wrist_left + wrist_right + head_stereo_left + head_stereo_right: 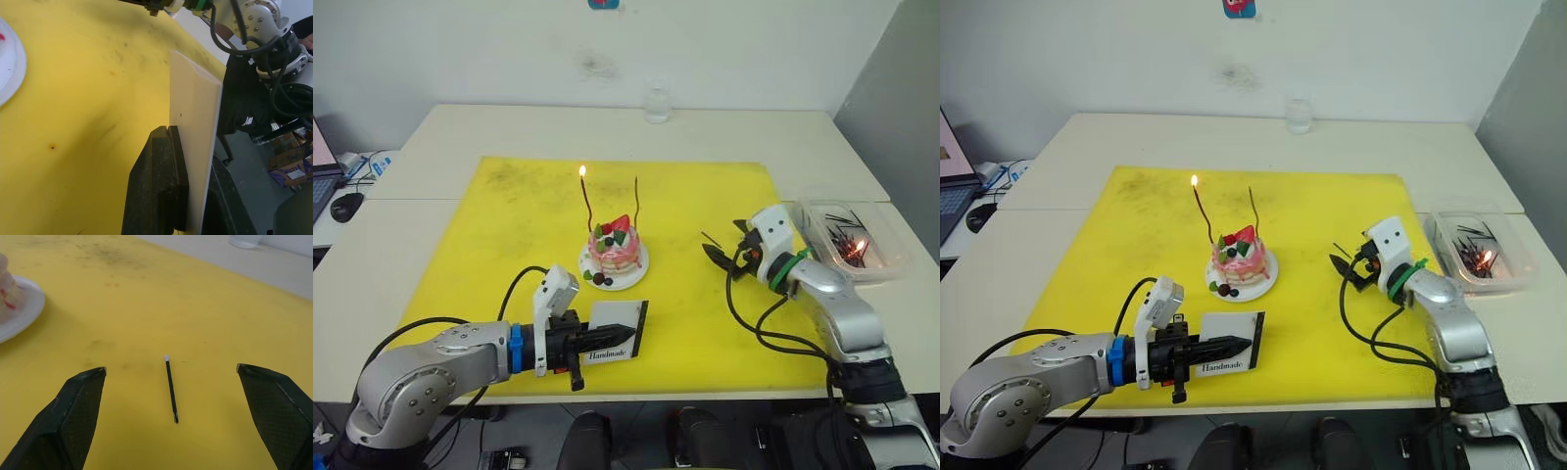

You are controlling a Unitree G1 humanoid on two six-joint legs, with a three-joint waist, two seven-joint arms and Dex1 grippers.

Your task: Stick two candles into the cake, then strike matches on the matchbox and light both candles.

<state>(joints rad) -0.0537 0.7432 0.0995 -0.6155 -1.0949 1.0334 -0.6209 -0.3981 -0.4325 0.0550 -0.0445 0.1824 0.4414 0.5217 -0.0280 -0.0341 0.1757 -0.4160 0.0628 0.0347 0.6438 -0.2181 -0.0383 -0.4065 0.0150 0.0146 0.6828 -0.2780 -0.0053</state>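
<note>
The left gripper has its two black fingers pressed tight on the matchbox, which is held up above the yellow mat, its "Handmade" print facing outward and its black striking strip at the end away from the fingers. Beyond the fingertips sits the cake on its small white plate. Two candles stand stuck in it: the one farther from the right gripper carries a small flame at its tip, the other is dark.

The right gripper has its fingers spread wide with nothing between them but a single match lying flat on the mat, pale head pointing away from the gripper. Behind that arm, a clear plastic tray holds more matches, with a small orange glow among them.
</note>
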